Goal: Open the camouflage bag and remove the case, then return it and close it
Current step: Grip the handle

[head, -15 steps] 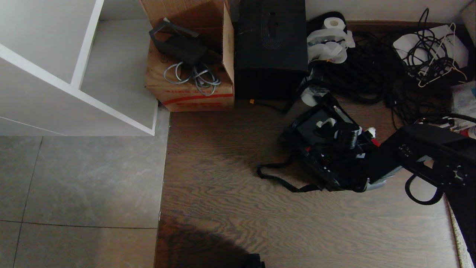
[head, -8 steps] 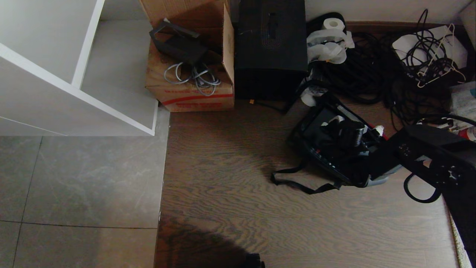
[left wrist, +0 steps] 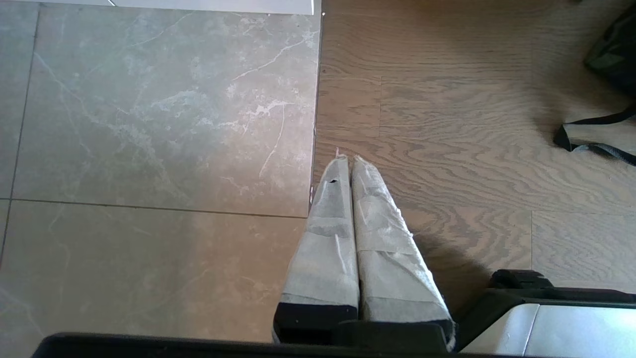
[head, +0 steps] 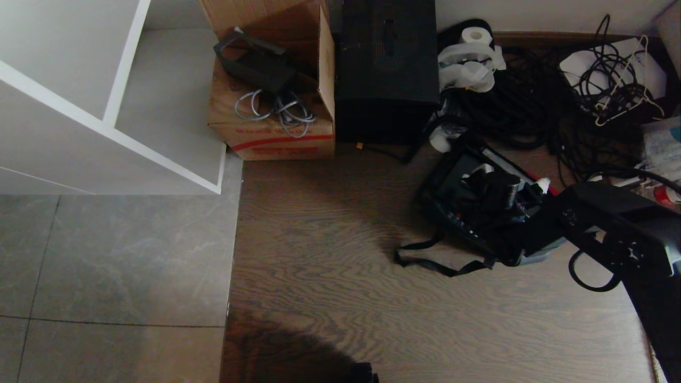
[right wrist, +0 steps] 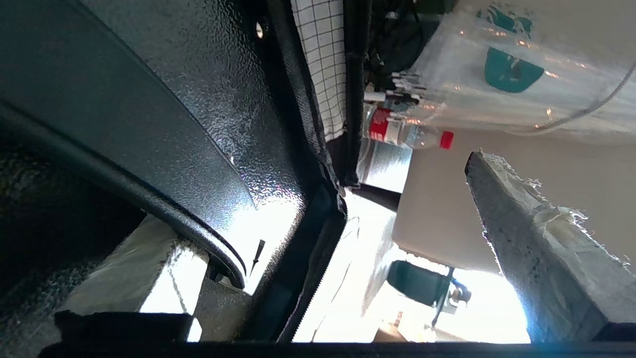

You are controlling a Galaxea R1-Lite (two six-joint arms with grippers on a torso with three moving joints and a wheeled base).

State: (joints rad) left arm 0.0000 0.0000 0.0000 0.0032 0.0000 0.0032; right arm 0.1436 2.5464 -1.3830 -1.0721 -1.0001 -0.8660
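Head view: camouflage bag (head: 479,213) sits open on the wood floor (head: 330,276), right of centre, strap (head: 431,260) trailing toward the robot, the case (head: 457,183) inside it. Right gripper (head: 524,205) reaches into the bag, fingers spread wide, one finger (right wrist: 149,268) under the case handle (right wrist: 124,189). Left gripper (left wrist: 348,161) hangs closed over the floor seam, empty.

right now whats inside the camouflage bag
The camouflage bag lies open with the black case in it and the right gripper reaching in. The arm hides the bag's near end.
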